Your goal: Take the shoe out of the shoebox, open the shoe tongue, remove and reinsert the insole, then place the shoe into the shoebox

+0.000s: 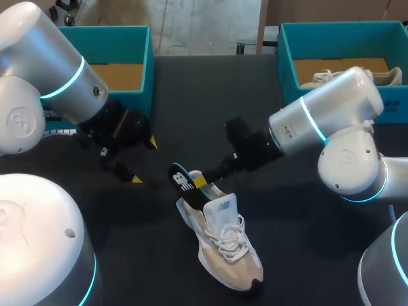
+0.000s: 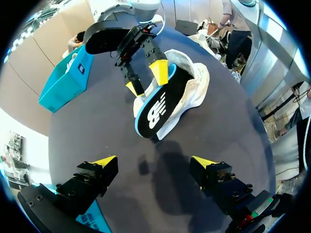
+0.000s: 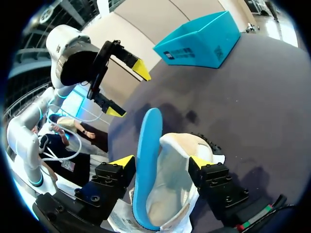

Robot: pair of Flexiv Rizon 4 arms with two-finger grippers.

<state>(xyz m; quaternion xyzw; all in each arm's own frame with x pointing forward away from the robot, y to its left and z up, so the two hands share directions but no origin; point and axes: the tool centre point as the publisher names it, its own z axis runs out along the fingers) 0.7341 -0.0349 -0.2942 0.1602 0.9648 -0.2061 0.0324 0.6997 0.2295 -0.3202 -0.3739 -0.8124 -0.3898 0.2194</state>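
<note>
Head view: the left gripper (image 1: pixel 143 160) is held over the table (image 1: pixel 299 248), near the insole (image 1: pixel 185 183) but clear of it, probably to leave room for the other arm. Its fingers (image 2: pixel 104 161) are spread wide, and nothing is held or touched. The insole is stood at a slant, half out of the shoe (image 1: pixel 226 245), so removal or reinsertion is judged to be the step in hand. The right gripper (image 2: pixel 145 80) is set about the insole near the collar; it is not yet clamped. The shoe is rested upright on the table, well apart from the box (image 1: pixel 288 64).
</note>
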